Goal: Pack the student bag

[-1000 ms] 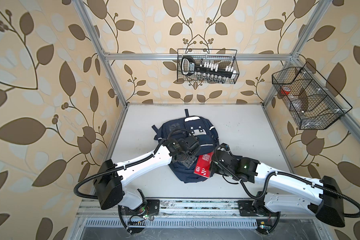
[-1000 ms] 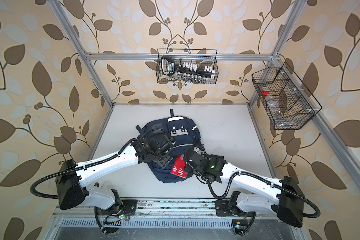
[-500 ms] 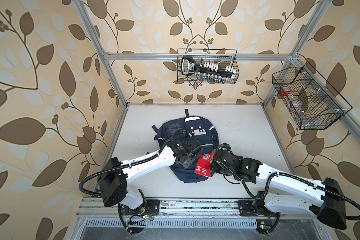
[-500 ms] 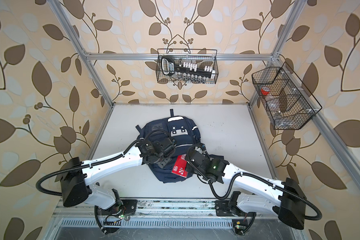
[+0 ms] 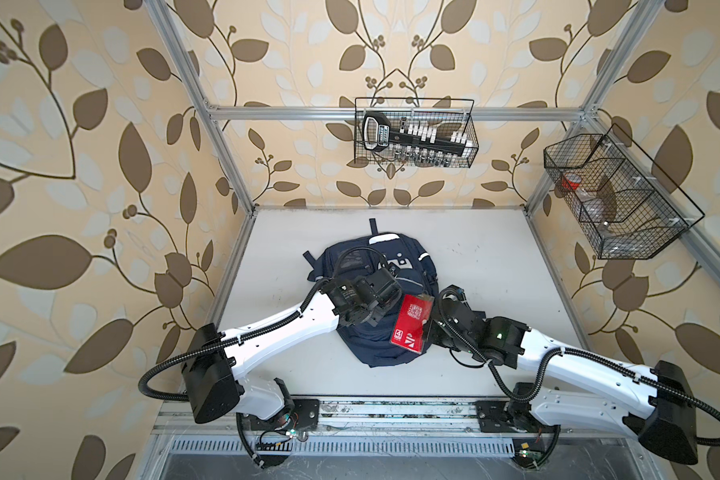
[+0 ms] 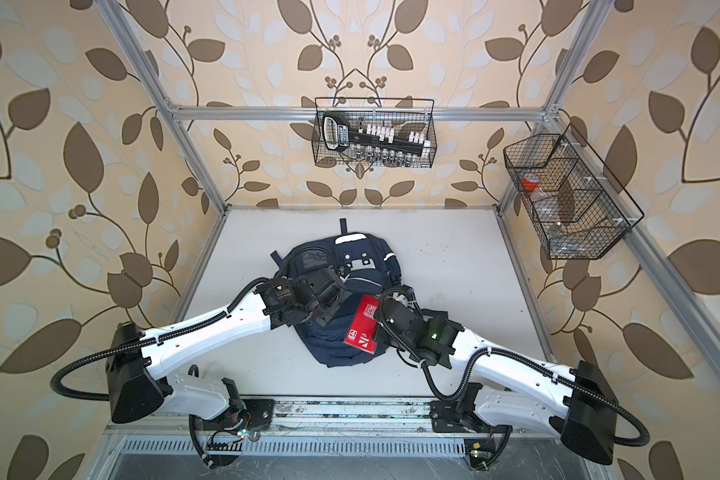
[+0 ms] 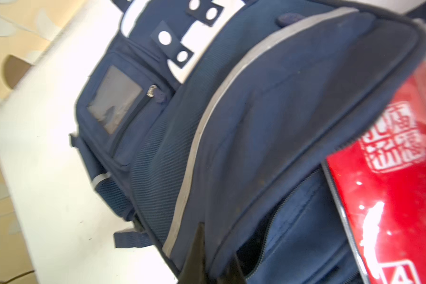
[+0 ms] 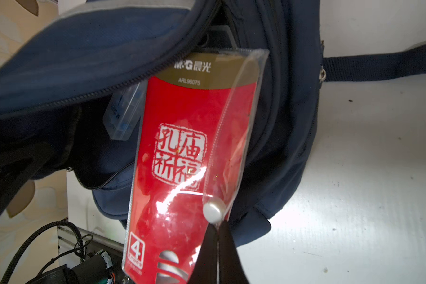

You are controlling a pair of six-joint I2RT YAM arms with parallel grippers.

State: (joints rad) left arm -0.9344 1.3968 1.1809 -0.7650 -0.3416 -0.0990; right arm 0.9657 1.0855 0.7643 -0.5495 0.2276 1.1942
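Note:
The student bag [image 5: 375, 349] [image 6: 333, 349] lies flat in the middle of the table, navy with pale stripes. My left gripper [image 7: 215, 255] is shut on the edge of its front flap [image 7: 268, 123], holding the zip opening agape. In both top views this gripper [image 5: 387, 301] [image 6: 333, 301] sits over the bag's middle. My right gripper [image 8: 217, 236] [image 5: 428, 328] is shut on the clear sleeve of a red stationery packet [image 8: 182, 159] [image 5: 410, 324] [image 6: 362, 328] [image 7: 391, 196], whose top end is under the lifted flap at the opening. A small clear box [image 8: 123, 115] lies inside.
A wire basket [image 5: 414, 137] with a socket set hangs on the back wall. Another wire basket [image 5: 612, 199] hangs on the right wall. A bag strap [image 8: 379, 65] trails over the white table [image 5: 495, 257]. The arms' mounting rail [image 5: 391, 409] runs along the front edge.
My left gripper has gone from open to shut on the bag's flap edge. The right gripper has kept holding the red packet at the opening.

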